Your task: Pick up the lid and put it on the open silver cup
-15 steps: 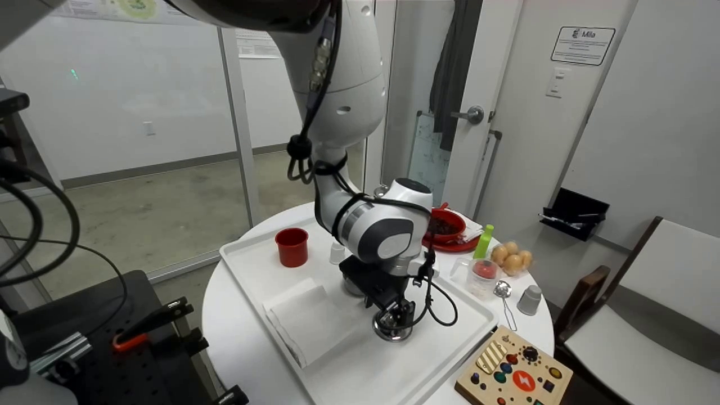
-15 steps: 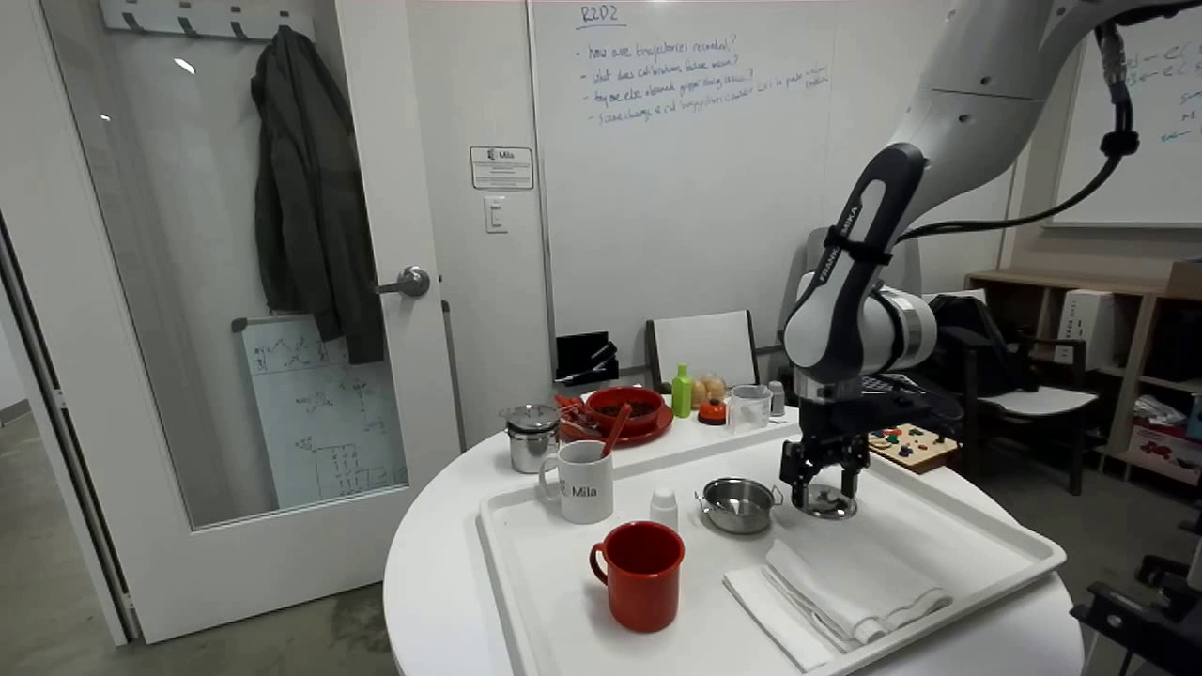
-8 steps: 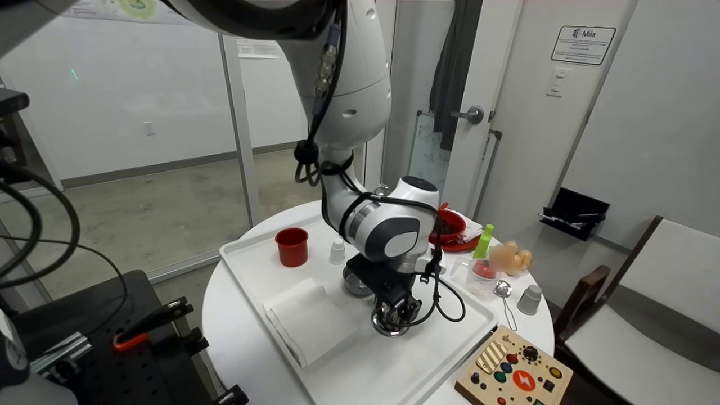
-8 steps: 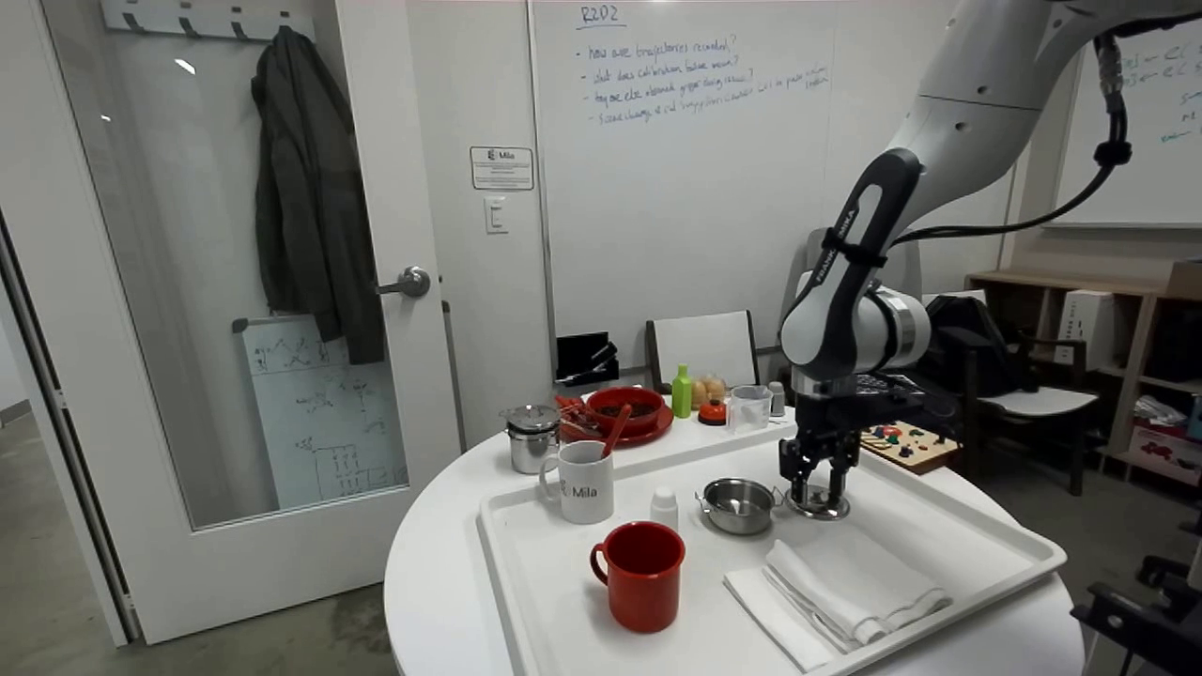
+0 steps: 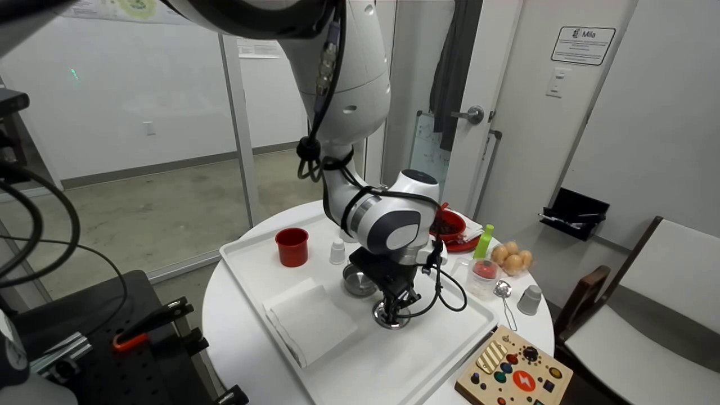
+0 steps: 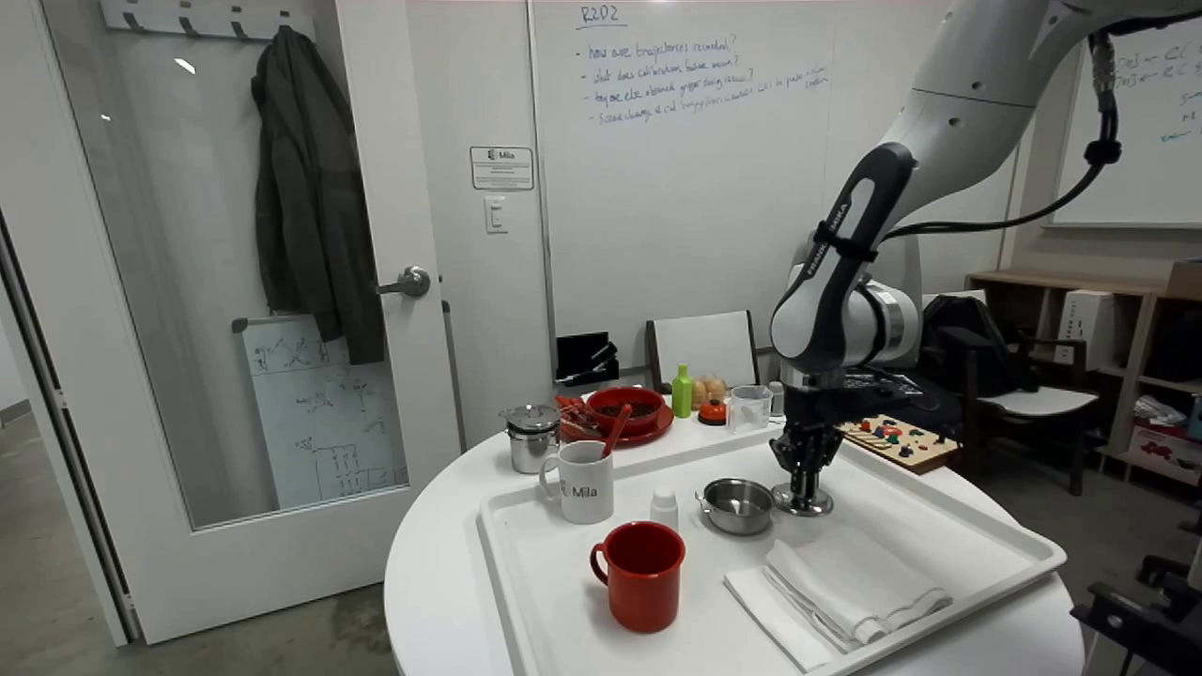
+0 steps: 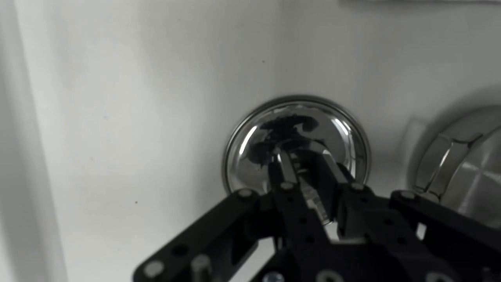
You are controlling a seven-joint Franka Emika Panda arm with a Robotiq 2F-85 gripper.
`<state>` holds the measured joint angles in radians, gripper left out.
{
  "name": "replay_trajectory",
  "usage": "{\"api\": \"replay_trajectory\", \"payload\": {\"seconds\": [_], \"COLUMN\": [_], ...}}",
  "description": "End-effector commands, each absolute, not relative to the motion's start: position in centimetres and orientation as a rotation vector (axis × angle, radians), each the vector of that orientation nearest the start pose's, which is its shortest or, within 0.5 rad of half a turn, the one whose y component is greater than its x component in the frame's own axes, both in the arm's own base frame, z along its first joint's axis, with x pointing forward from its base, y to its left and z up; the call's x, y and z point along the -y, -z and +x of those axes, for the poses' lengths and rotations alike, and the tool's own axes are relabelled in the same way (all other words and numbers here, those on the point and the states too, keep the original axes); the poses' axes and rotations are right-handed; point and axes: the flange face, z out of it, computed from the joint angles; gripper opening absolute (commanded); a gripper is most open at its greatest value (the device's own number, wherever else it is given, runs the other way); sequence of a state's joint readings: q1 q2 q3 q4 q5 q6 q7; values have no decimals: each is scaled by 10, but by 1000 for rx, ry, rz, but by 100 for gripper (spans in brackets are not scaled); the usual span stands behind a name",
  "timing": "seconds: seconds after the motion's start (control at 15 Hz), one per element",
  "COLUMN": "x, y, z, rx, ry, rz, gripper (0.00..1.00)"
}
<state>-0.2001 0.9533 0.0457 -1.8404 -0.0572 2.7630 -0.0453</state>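
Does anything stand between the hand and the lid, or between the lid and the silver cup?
Nothing visible blocks either. The hand is down at the lid; between lid and silver cup, the wrist view shows only tray and the cup's own handle, facing the lid. The napkin lies off to one side.

Polished mirror-bright and smooth at the lid, in metal; shiny metal too in the cup. Glossy on the red mug; smooth and plastic-looking across the tray. Matt on the napkin, hard to tell whether cloth or paper. Wooden-looking and smooth on the knobbed board.
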Motion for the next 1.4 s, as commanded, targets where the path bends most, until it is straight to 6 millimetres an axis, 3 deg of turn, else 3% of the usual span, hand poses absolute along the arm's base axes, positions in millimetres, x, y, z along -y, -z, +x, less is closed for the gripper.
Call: {"api": "replay_trajectory", "payload": {"seconds": [0.0, 0.13, 0.8, 1.07, 1.33], "x": [86, 83, 64, 34, -7], "y": [-4, -15, -113, -138, -154], "z": [595, 592, 572, 566, 574], "rx": [-96, -100, -60, 51, 160], "ry": [-24, -26, 38, 55, 83], "rz": [-3108, -3101, -3134, -3128, -3111], "gripper": [12, 12, 12, 12, 12]}}
